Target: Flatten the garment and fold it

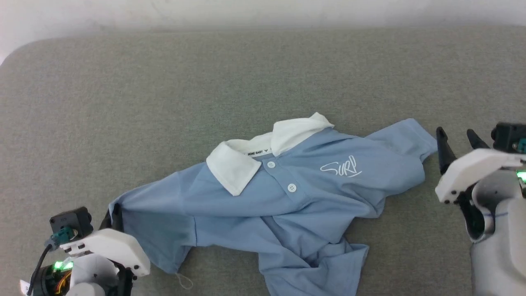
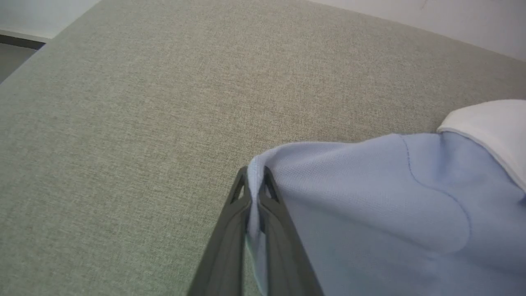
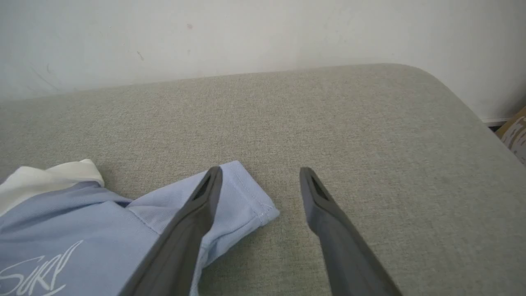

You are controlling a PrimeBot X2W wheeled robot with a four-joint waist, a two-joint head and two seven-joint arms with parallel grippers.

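Note:
The garment (image 1: 287, 197), a light blue polo shirt with a white collar, white buttons and white script, lies crumpled front-up on the grey cushion. My left gripper (image 1: 114, 214) is at the shirt's right sleeve, shut on its edge; in the left wrist view the fingers (image 2: 232, 230) pinch a fold of the garment (image 2: 370, 197). My right gripper (image 1: 456, 142) stands open just right of the other sleeve. In the right wrist view the right gripper (image 3: 258, 176) hovers over the cuff of the garment (image 3: 240, 197), its left finger above the fabric and its right finger over bare cushion.
The grey fabric cushion (image 1: 205, 82) stretches wide behind and beside the shirt, ending at a pale wall (image 3: 246, 33). Its rounded corners show at far left (image 1: 16, 53) and, in the right wrist view, at right (image 3: 444, 86). A loose thread (image 1: 185, 281) trails from the hem.

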